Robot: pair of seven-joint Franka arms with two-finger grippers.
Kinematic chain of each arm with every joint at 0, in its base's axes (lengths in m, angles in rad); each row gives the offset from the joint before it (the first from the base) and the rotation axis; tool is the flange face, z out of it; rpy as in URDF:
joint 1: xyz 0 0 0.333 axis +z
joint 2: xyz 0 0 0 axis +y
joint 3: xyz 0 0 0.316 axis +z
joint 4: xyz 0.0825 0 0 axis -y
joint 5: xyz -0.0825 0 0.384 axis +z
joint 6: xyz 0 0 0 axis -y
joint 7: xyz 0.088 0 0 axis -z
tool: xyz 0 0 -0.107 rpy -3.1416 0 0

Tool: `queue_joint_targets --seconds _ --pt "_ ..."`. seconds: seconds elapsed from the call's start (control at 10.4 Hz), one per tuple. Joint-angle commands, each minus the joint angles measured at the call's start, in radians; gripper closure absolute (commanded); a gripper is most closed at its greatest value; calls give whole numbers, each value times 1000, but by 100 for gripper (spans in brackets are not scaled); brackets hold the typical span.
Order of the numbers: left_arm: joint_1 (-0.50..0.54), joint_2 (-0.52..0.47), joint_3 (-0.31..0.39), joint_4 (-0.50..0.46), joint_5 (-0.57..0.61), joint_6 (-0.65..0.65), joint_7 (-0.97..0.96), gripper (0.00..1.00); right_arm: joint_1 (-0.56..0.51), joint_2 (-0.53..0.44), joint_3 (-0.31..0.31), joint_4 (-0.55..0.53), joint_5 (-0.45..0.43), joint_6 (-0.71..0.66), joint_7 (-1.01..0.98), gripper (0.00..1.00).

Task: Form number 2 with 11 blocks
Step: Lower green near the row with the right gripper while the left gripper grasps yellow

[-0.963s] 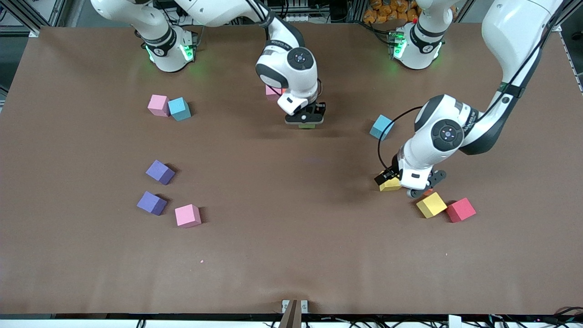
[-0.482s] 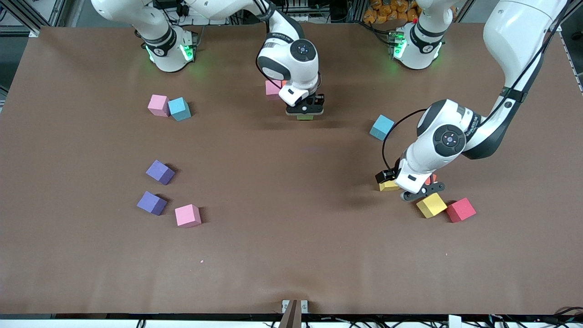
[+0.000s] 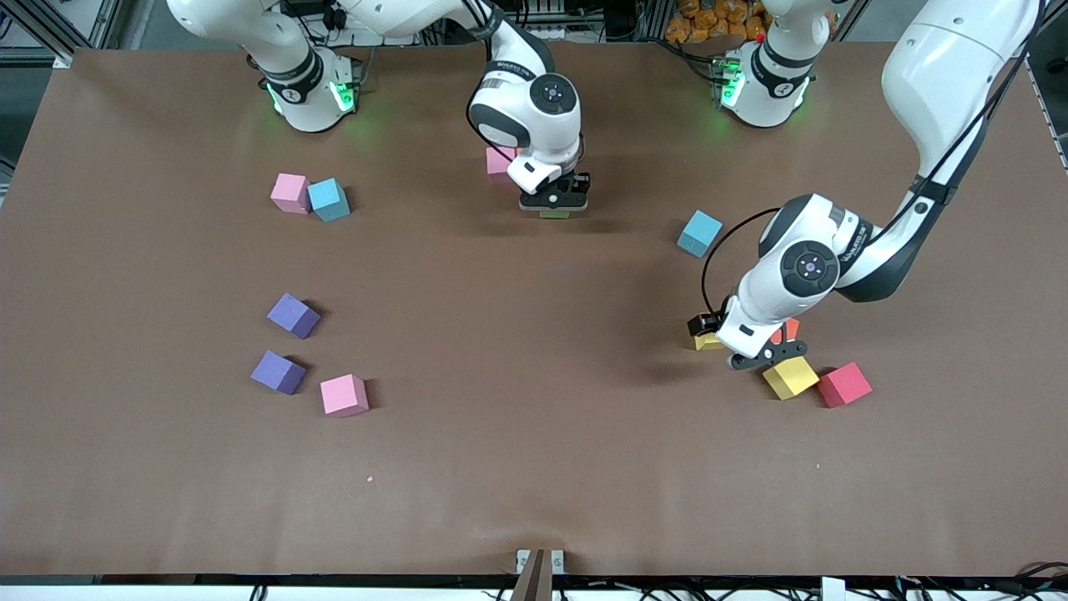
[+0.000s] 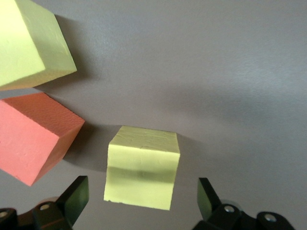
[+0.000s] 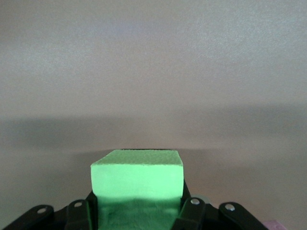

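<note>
My right gripper (image 3: 553, 205) is shut on the green block (image 3: 553, 214), low over the table's middle beside a pink block (image 3: 499, 163). The green block (image 5: 137, 177) fills the right gripper (image 5: 137, 213) in the right wrist view. My left gripper (image 3: 751, 355) is open just above a yellow block (image 3: 706, 341) that my hand partly hides. In the left wrist view this yellow block (image 4: 141, 167) lies between the fingers of the left gripper (image 4: 141, 199), untouched. An orange block (image 3: 788, 328), a second yellow block (image 3: 790, 377) and a crimson block (image 3: 844, 384) lie close by.
Toward the right arm's end lie a pink block (image 3: 290, 193) touching a light-blue cube (image 3: 328, 199), two purple blocks (image 3: 293, 315) (image 3: 278, 371) and a pink block (image 3: 344, 395). Another light-blue cube (image 3: 699, 233) lies near the left arm.
My right gripper has carried the green block toward the robots' bases, closer to the pink block. My left gripper has shifted slightly by the yellow block, and the orange block now shows.
</note>
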Motion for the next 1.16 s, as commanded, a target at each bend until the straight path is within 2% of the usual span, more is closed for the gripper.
queue_joint_targets --seconds 0.0,0.48,0.67,0.96,1.06 --pt "-9 30 16 28 23 -15 20 0 13 -37 -4 -36 -14 11 33 73" --pt "-8 62 17 43 26 -13 19 0 34 -25 -4 -42 -14 40 32 73" --pt "-8 87 16 49 74 -11 20 0 40 -20 -4 -44 -14 48 32 73" --pt "-9 96 16 58 77 -10 22 1 40 -20 -4 -56 -16 50 32 73" --pt "-11 101 16 63 77 -10 22 11 40 -20 -4 -56 -16 51 30 72"
